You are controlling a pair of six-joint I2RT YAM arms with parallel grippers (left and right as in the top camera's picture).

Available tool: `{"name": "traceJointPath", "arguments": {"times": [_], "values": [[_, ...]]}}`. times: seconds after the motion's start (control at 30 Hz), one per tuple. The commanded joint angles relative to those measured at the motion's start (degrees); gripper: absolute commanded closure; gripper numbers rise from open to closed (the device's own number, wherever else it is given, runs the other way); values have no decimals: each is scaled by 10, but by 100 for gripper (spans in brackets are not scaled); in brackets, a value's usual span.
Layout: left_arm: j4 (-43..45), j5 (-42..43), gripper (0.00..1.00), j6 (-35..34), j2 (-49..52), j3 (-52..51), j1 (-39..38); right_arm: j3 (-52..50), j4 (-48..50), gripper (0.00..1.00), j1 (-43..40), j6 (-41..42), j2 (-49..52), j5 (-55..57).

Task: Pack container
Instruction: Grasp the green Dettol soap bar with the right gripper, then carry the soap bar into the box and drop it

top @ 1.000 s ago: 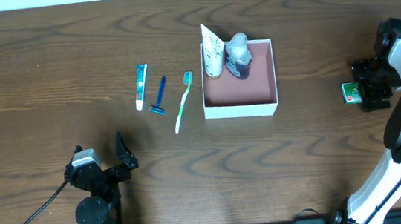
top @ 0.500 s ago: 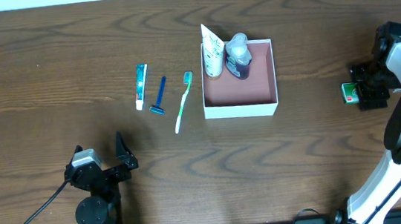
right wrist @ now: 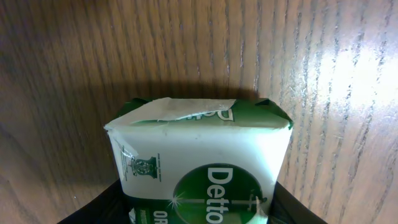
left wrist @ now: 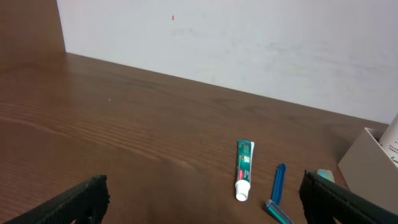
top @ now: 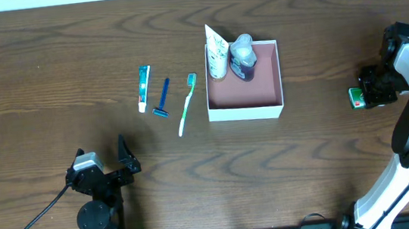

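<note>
**A:** Where's the container (top: 246,112)?

**B:** Middle of the table (top: 46,55), a bit right of centre, towards the far edge. It sits flat with the open side up. White walls, pink-brown floor, and the near half of the floor is bare.

**A:** What's in it?

**B:** Two things, both along the far wall. A white tube (top: 217,52) with green print stands in the far-left corner and pokes over the rim. A dark bottle (top: 243,58) with a pale cap is just beside it, on its right.

**A:** And outside?

**B:** Three items lie on the wood to its left. The toothbrush (top: 186,105) is nearest, then the razor (top: 162,98), then the toothpaste tube (top: 144,88). They're roughly parallel and none of them touch.

**A:** Right arm?

**B:** It's at the far right edge, well apart from the container. The right gripper (top: 370,93) is closed onto the green-and-white soap box (right wrist: 199,162), one finger on each side. From the pictures I can't tell whether the box is off the wood.

**A:** Left?

**B:** The left gripper (top: 103,159) is at the near left, by its base, facing the toothpaste. Its fingers (left wrist: 81,202) are spread wide with nothing between them.
</note>
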Motion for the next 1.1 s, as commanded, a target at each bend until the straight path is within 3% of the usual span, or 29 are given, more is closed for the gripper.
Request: {"name": "traceJointPath", "arguments": {"times": [0.0, 0.53, 0.87, 1.07], "values": [[-19, -5, 2, -3, -3, -13, 3, -9, -9, 59, -5, -3, -4, -8], [-19, -5, 2, -3, -3, -13, 3, 96, -74, 60, 34, -127, -117, -173], [-19, -5, 2, -3, -3, -13, 3, 112, -48, 53, 183, -173, -212, -184], [-19, -5, 2, -3, -3, -13, 3, 111, -50, 51, 290, -172, -206, -80]]}}
